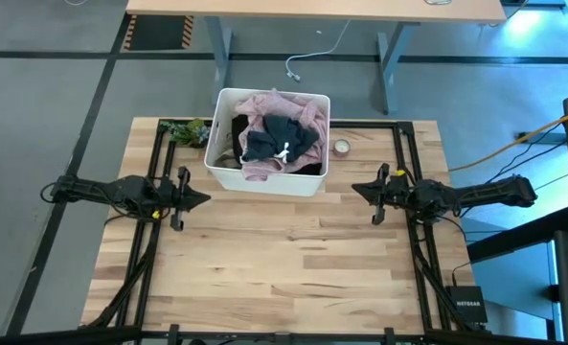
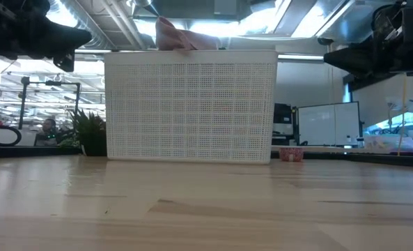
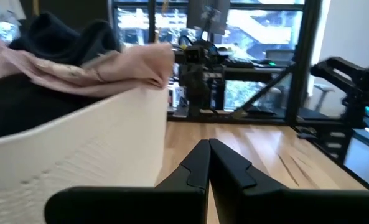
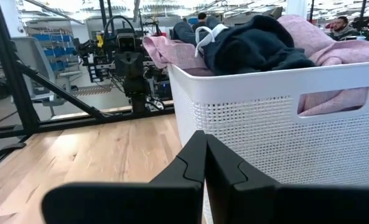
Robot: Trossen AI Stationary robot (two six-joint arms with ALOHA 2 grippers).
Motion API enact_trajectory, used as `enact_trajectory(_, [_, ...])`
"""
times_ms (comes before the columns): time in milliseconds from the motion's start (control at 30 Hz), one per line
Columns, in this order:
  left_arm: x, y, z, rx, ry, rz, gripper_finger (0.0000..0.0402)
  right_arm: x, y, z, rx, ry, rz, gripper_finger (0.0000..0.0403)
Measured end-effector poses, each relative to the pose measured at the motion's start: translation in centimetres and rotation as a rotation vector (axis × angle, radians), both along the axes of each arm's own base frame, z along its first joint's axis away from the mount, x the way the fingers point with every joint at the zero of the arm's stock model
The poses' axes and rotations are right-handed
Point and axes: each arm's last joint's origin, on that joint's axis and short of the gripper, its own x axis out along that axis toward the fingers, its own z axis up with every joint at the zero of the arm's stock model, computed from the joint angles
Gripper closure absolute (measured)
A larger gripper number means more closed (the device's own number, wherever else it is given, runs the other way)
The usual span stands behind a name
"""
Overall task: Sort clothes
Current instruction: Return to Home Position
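**Clothes gathered in the bin, both arms parked**

We show the clothes (image 1: pixel 272 134) heaped together inside the white bin (image 1: pixel 264 185), which stands at the far middle of the table (image 1: pixel 284 268). A dark blue-grey garment (image 1: pixel 282 137) lies on top, with a white drawstring (image 1: pixel 284 151) trailing from it. A pink garment (image 1: pixel 264 105) spreads beneath it and spills over the rim. Black fabric (image 1: pixel 307 165) shows at one corner, and we cannot make out any further garments under the heap. No fabric lies on the bare wood.

The left gripper (image 1: pixel 205 199) hangs over the table's left side and the right gripper (image 1: pixel 356 190) over its right, each pointing inward, near the bin's front corners but apart from it. In both wrist views the fingers are pressed together with nothing between them. A potted plant (image 1: pixel 188 131) and a small cup (image 1: pixel 341 147) flank the bin.

We judge the sorting not yet begun, with the clothes still heaped in the bin. The garments look light, limp and easily deformed, so any one lifted would sag and could drag its neighbours along. We would take hold at a bunched ridge of the topmost piece, pinching from above. We would avoid the drawstring and the draped edge, where a thin layer could slip free.
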Motion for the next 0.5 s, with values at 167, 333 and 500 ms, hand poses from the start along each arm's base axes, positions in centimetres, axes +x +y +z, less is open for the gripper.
enact_trajectory(167, [0.0, -0.2, -0.2, -0.007, 0.023, -0.051, 0.04, 0.0, 0.1, 0.0, -0.001, 0.0, 0.019, 0.0395])
enact_trajectory(333, [0.0, -0.2, -0.4, -0.008, 0.041, -0.065, 0.04, 0.0, 0.1, 0.0, -0.011, 0.002, 0.018, 0.0395])
enact_trajectory(500, [0.3, -0.3, -1.3, -0.021, 0.017, -0.08, 0.04, 0.0, 0.1, 0.0, -0.011, 0.002, 0.019, 0.0395])
